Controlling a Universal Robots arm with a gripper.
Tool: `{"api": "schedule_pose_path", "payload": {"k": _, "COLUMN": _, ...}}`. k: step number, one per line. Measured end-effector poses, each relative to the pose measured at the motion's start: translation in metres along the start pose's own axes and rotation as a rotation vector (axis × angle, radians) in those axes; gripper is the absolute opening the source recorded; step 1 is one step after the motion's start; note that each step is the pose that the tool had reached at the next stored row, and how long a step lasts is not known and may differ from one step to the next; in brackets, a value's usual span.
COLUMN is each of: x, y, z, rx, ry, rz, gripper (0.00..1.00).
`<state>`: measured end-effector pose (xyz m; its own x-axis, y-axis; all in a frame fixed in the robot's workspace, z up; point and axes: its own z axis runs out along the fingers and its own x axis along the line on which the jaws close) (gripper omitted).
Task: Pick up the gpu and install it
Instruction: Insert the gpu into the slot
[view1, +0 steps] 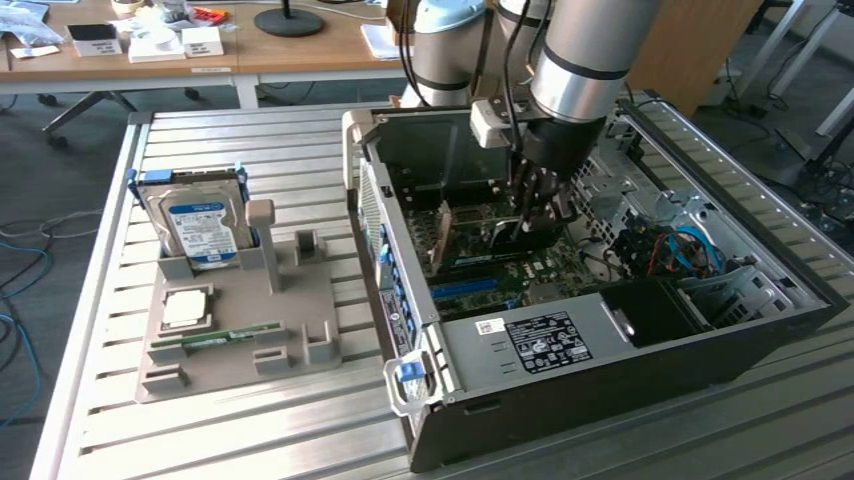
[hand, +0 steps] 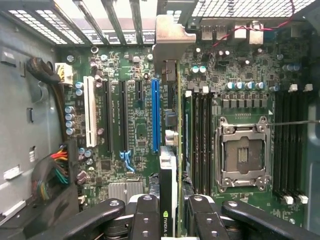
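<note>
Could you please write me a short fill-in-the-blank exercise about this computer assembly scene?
1. The gripper, shut on the gpu inside the computer case, holds it next to a long ____-coloured slot.
2. On the grey tray, the hard drive stands ____.
3. The motherboard's CPU socket is ____.
Missing words: blue; upright; empty.

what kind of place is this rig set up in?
Probably a robotics lab in an office-type room: a robot pincer holds the gpu inside an open PC case on a slatted metal table, with wooden desks behind.
</note>
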<state>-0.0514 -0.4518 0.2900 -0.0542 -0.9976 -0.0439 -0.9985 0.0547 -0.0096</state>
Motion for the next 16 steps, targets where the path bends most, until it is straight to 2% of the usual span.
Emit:
{"api": "schedule_pose_path", "payload": {"k": 2, "x": 0.0, "y": 0.0016, "z": 0.0012, "rx": 0.0021, "ry": 0.0001, "rz": 0.0, "gripper": 0.27}}
{"api": "schedule_pose_path", "payload": {"k": 16, "x": 0.007, "y": 0.0117, "z": 0.0042, "rx": 0.0022, "ry": -0.0001, "rz": 0.0, "gripper": 0.27}}
